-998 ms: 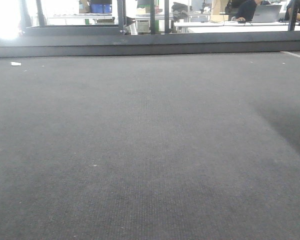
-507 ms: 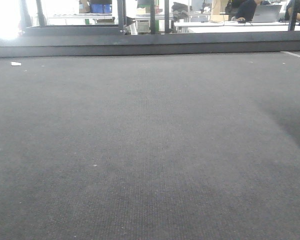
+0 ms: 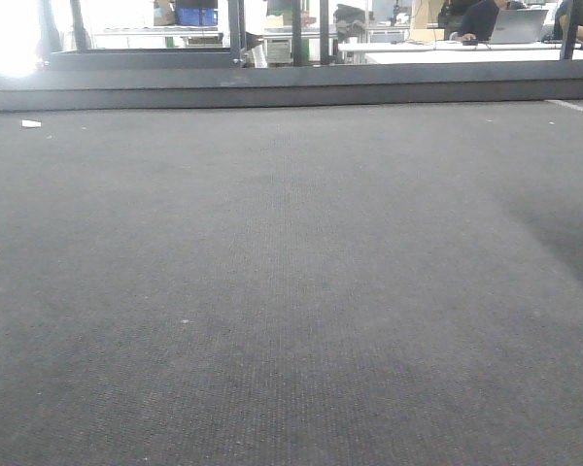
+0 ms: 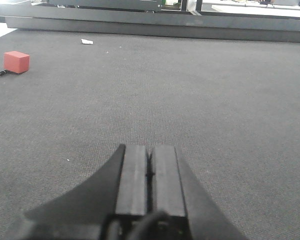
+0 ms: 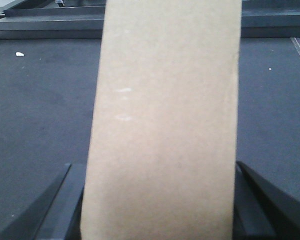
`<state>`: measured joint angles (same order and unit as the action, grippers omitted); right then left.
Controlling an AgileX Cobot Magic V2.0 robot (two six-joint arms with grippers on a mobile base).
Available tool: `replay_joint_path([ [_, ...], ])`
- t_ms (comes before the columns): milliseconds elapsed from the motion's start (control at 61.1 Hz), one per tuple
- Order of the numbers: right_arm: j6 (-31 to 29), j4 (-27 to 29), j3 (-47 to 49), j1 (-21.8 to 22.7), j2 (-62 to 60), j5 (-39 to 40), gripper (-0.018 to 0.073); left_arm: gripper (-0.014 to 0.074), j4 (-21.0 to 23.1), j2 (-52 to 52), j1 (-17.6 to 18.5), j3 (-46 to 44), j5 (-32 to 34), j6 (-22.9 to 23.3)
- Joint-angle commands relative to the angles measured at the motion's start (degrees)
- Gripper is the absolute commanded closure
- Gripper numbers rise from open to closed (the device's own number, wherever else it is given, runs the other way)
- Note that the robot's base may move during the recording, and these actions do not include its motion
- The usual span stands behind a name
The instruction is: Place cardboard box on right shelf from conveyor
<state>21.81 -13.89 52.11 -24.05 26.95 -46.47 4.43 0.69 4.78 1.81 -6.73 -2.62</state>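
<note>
on belt (image 3: 291, 291), nothing shifts; right gripper (image 5: 160, 205) clamps box (image 5: 162, 100) at 12 o'clock, left gripper (image 4: 150, 175) closed, empty; shelf next.

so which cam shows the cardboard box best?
Right wrist: the cardboard box fills the middle of the frame, flanked by the fingers of the right gripper. The front and left wrist views show the conveyor but no box.
</note>
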Motion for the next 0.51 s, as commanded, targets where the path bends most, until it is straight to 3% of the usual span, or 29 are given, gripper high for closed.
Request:
replay_joint_path([
  [0, -0.6, -1.7, 1.7, 0.3, 0.4, 5.9, 0.0419, 0.0713, 0.3, 0.8, -0.1, 0.5, 4.8, 0.0],
  [491, -0.6, -1.7, 1.7, 0.3, 0.4, 5.9, 0.0419, 0.0713, 0.3, 0.8, -0.1, 0.5, 4.8, 0.0],
])
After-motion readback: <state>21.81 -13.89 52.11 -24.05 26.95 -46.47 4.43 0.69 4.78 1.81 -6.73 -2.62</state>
